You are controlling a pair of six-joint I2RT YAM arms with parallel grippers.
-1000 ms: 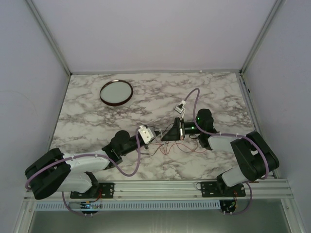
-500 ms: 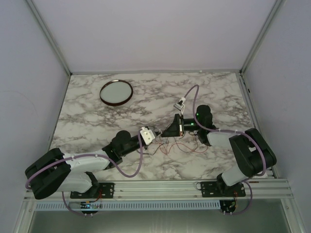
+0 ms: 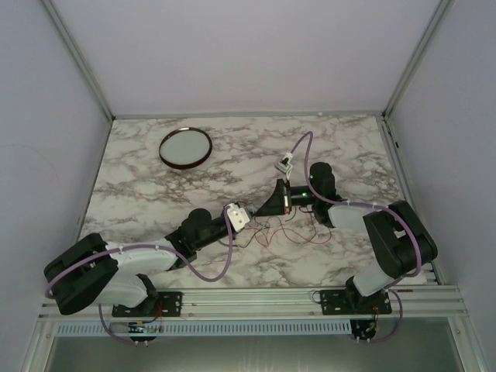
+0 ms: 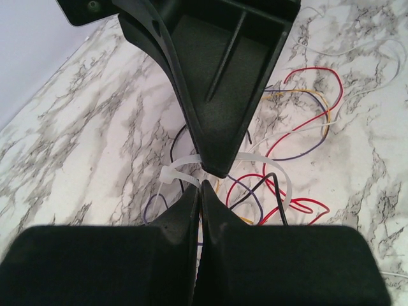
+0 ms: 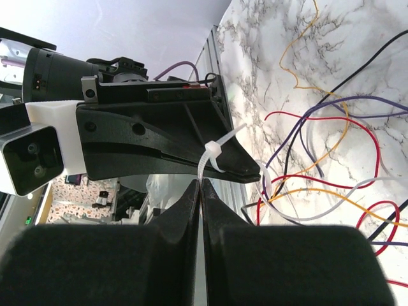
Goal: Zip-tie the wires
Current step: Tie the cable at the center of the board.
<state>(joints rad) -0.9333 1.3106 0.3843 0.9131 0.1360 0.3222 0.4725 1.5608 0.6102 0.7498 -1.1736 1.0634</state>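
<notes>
well right of the round dish (image 3: 186,147), the left gripper (image 4: 199,191) is pinched shut by the zip tie (image 5: 210,153) head. the right gripper (image 5: 199,185) is clamped on its strap. the strap should be drawn straight, with the wires (image 4: 306,121) kept inside the loop.

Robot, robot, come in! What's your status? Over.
Both shut on the zip tie: left pincer, right pincer, tips meeting. Below, the wires sprawl loose. Nothing blocking; the dish sits far off.

Both arms (image 3: 143,260) black and white; lilac cables (image 3: 232,242); black tapered tools (image 4: 199,186).
</notes>
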